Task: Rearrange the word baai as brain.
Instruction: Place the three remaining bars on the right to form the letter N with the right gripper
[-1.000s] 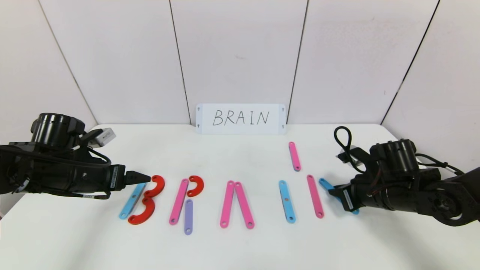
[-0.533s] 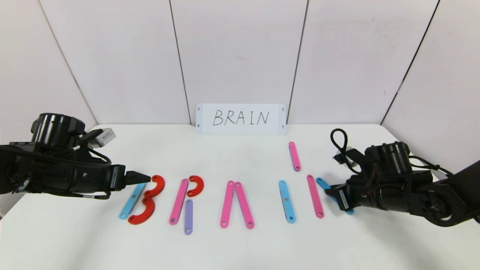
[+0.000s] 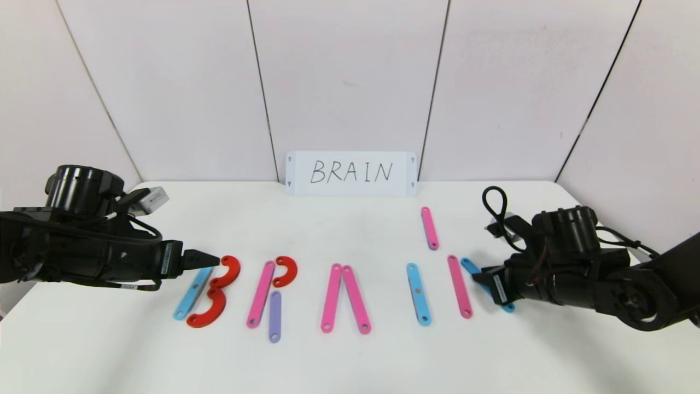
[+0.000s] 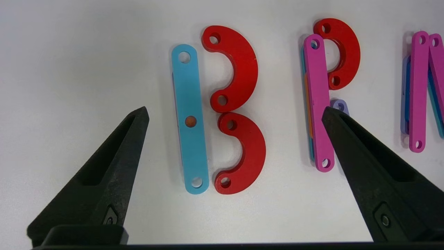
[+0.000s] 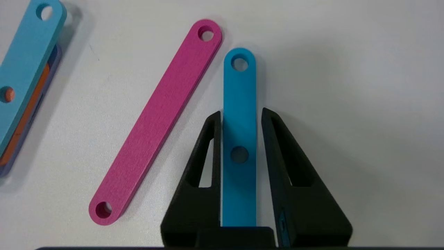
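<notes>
**Right arm.** The right pincer (image 5: 241, 111) is sitting low on the surface (image 3: 350, 361) at the right end of the row of letters. Its fingers are straddling the bright-blue bar (image 5: 239, 90) lengthwise. They are spread only slightly: one finger is lying against the bar's edge and a thin gap is showing along the other, so the bar is not being pinched. The bar is lying flat, its far end close to the top of the slanted pink bar (image 5: 156, 121). Judged from the card (image 3: 350, 173) reading "BRAIN", these two pieces are serving as strokes of the final N, with the blue one going down as the diagonal.

**Left arm.** The left pincer (image 3: 210, 259) is hovering at the B with its fingers spread wide and nothing between them. It appears to be parked.

**Word.**
- The B is standing as a light-blue upright (image 4: 190, 118) with the upper red hook (image 4: 239, 69) and lower red hook (image 4: 246, 152) just beside it.
- The R is reading as a pink upright (image 3: 260, 294), a small red hook (image 3: 286, 271) and a purple bar (image 3: 274, 316) for the leg.
- Two pink bars, the left A bar (image 3: 331, 297) and the right A bar (image 3: 356, 299), are meeting at the top to make the A, with no crossbar.
- The light-blue I bar (image 3: 418, 294) is standing alone.
- A spare pink bar (image 3: 430, 227) is waiting farther back, probably as the N's last upright.

**Risk.** The N is looking incomplete, and pulling the pincer away carelessly could nudge the blue diagonal.
</notes>
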You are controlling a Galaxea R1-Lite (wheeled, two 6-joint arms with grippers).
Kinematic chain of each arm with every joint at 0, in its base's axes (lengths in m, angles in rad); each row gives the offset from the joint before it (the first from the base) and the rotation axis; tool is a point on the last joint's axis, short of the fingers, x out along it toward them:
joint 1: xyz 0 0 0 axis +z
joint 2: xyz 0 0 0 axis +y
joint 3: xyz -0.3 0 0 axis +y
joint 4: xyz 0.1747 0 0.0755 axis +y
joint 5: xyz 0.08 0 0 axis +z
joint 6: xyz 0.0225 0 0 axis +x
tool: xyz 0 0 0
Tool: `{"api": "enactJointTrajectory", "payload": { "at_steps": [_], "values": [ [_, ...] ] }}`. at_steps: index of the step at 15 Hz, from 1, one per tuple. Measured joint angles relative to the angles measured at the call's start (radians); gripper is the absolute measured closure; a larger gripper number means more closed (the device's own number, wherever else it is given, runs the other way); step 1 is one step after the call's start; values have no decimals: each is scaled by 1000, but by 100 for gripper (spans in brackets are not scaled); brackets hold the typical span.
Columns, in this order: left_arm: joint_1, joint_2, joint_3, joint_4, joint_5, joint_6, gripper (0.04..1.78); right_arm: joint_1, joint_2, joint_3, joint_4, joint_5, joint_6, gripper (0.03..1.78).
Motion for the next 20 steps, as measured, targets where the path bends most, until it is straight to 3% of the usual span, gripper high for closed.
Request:
{"api": "enactJointTrajectory", "payload": {
  "at_steps": [5, 8, 10, 20],
  "values": [
    [-3, 0, 3, 0, 0, 0, 8, -1, 1, -1, -4, 0, 9, 50],
    [-6, 0, 5, 0, 0, 0, 8, -3, -6, -7, -5, -1, 13, 18],
    [-6, 0, 5, 0, 0, 0, 8, -1, -11, -11, -5, -1, 20, 8],
    [-6, 0, 5, 0, 0, 0, 8, 42, 5, -50, -3, -26, 24, 8]
  ]
}}
